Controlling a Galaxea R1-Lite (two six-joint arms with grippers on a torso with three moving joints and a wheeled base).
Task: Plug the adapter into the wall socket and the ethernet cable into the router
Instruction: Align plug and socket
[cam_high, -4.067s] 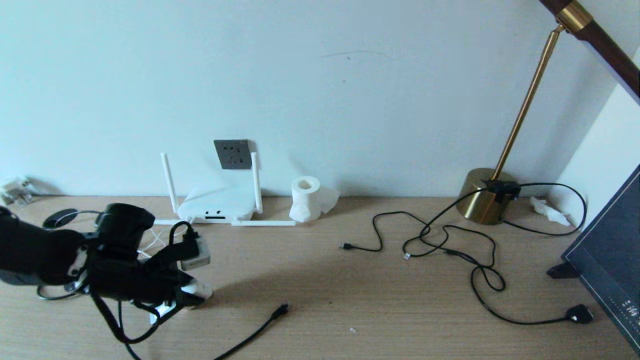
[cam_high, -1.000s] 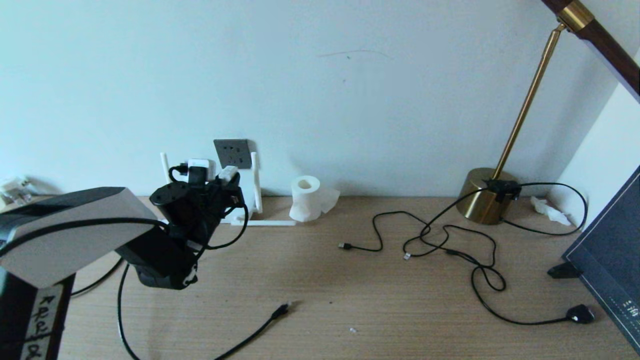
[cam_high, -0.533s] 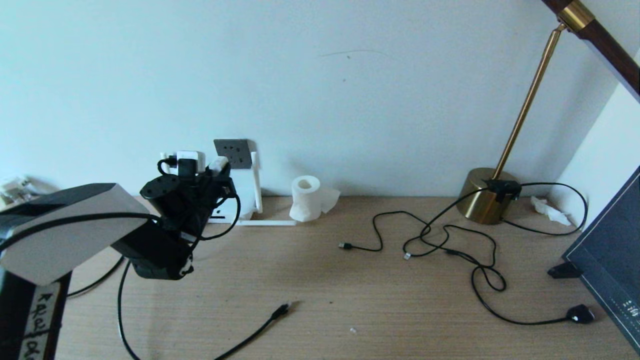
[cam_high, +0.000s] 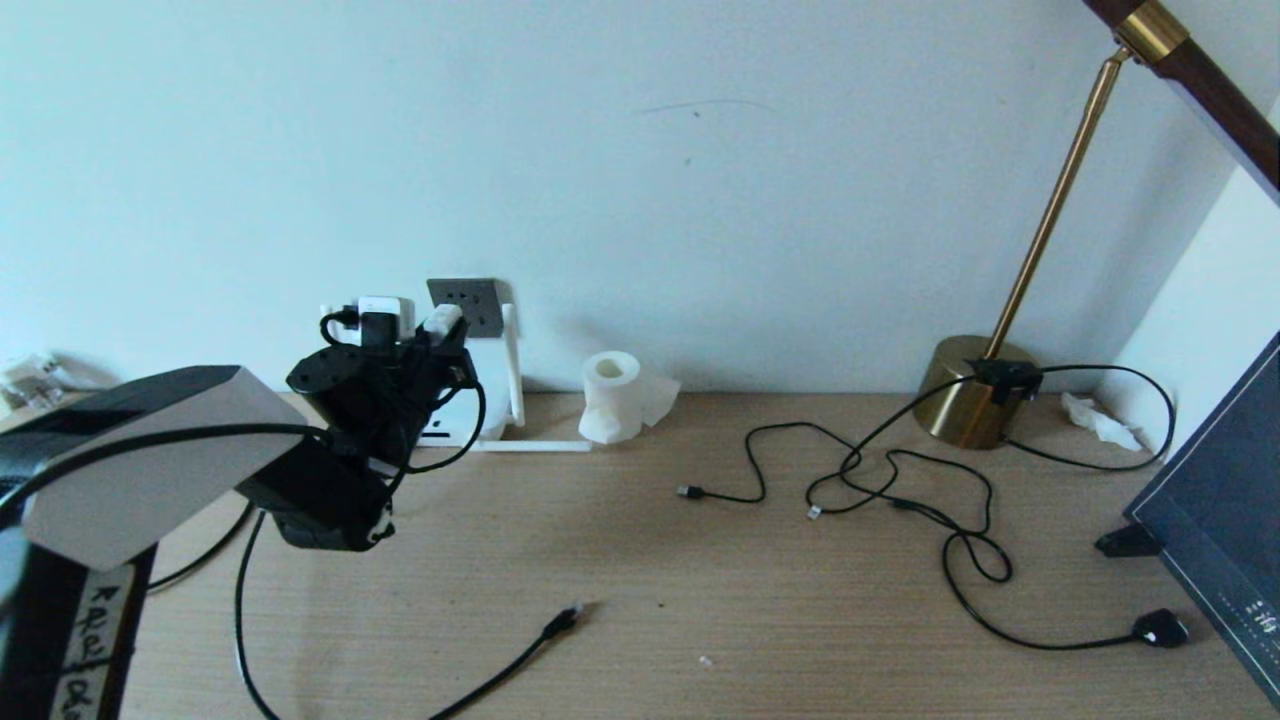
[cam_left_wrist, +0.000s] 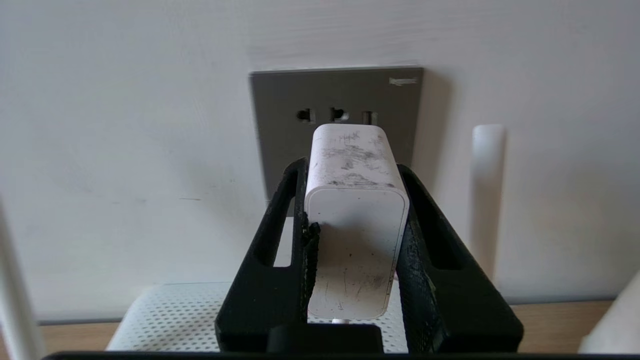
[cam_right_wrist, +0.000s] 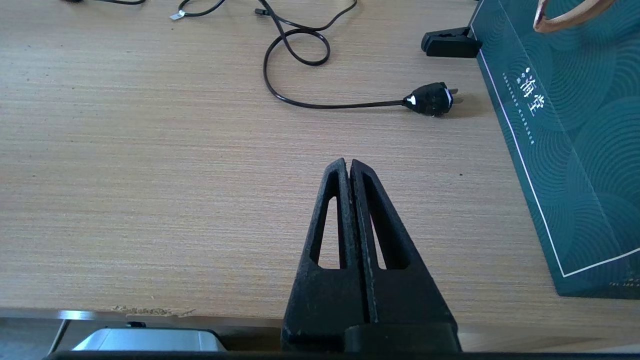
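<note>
My left gripper (cam_left_wrist: 351, 170) is shut on the adapter (cam_left_wrist: 355, 225), a scuffed white brick held by its two sides. The adapter's front end points at the dark grey wall socket (cam_left_wrist: 335, 95), just under its upper row of holes; I cannot tell whether they touch. In the head view the adapter (cam_high: 445, 320) overlaps the socket's (cam_high: 482, 305) left edge. The white router (cam_left_wrist: 165, 320) lies below on the table, mostly hidden behind my arm, with one antenna (cam_high: 513, 365) upright. The ethernet cable's plug (cam_high: 565, 619) lies loose near the table's front. My right gripper (cam_right_wrist: 347, 165) is shut and empty.
A toilet-paper roll (cam_high: 610, 395) stands right of the router. Black USB cords (cam_high: 880, 490) loop across the table's right half, by a brass lamp base (cam_high: 970, 390). The lamp plug (cam_right_wrist: 431, 99) lies near a dark green box (cam_right_wrist: 575, 150) at the right edge.
The left arm lifted the adapter off the table up to the wall. Over the last second it rose a little and is now in front of the socket. The right gripper stayed still.
</note>
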